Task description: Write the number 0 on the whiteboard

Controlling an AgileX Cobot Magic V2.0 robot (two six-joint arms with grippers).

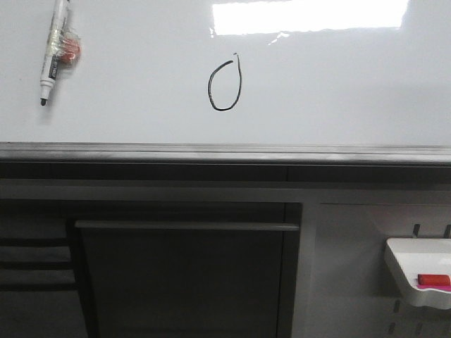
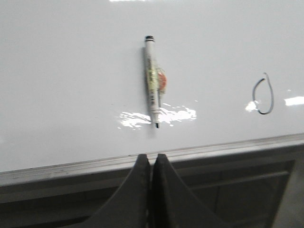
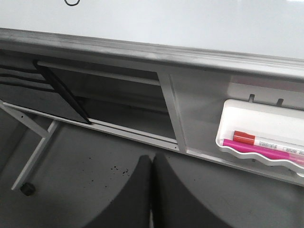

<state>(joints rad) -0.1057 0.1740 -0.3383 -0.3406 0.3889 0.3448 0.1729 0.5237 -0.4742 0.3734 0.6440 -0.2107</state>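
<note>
**Zero drawn, marker parked on board, both arms back**

The number 0 (image 1: 225,86) sits on the whiteboard (image 1: 338,91), near the middle, a slanted oval with a thin tail at upper right. The loop looks slightly open at the top; the line is thinner up the right side. Even so, the writing appears done.

Marker (image 1: 54,49) lies far left on the board, well apart from the 0, tip toward the grey edge strip (image 1: 225,152), cap off. An orange-red blob is just beside its barrel; I cannot tell what it is.

Left gripper (image 2: 151,164): jaws pressed together, holding nothing, hanging on the near side of the edge strip, in line with the marker. Right gripper (image 3: 152,166): jaws likewise pressed together and empty, low by the stand, with a small white tray (image 3: 228,118) of markers to its right.

Handling judgement: marker is light, stiff, smooth plastic, likely to roll or slip. Pinch mid-barrel, across the width. Fresh ink would smear if brushed.
</note>
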